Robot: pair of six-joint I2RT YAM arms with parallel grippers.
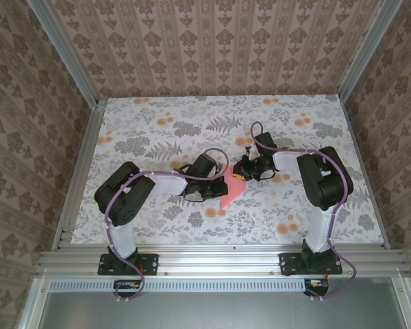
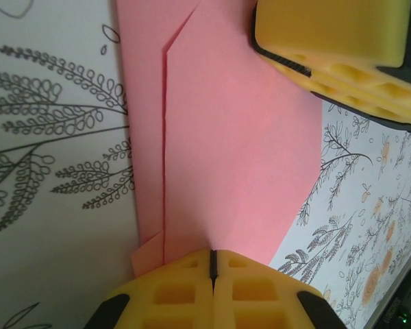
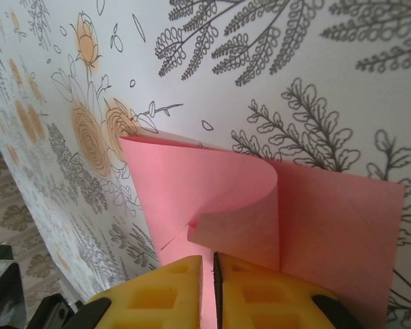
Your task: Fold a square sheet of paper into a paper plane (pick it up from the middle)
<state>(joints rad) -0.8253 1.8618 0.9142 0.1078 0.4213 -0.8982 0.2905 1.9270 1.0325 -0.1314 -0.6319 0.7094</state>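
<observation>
a: from above, both arms reach toward the middle of the flowered surface point(image 1: 157, 123); the pink paper point(image 1: 233, 195) lies there between the two hands, well away from every edge.

b: the left hand point(image 1: 219, 186) is right at the paper's left side; the right hand point(image 1: 241, 173) is at its far end; the two are close together.

a: left wrist camera now; the yellow fingers point(image 2: 178, 295) are clenched, just a hairline seam between them; their tips sit at the paper's near edge, beside a small corner poking out.

b: pinching it, or only pressing on it?

a: can't tell from here; what i do see is a straight crease point(image 2: 164, 151) running up the paper from those tips, then slanting off toward the far edge; a folded layer lies flat over the sheet.

b: and the other hand's yellow pads point(image 2: 329, 41) sit over the paper's far right corner.

a: right wrist camera; the fingers point(image 3: 274, 301) are closed to a thin slit with pink showing inside it; a flap point(image 3: 240, 199) curls up off the sheet and runs down to them; that hand isn't grasping the flap.

b: the rest of the paper lies on the leaf print; an orange flower point(image 3: 89, 130) is just beside its corner.
</observation>
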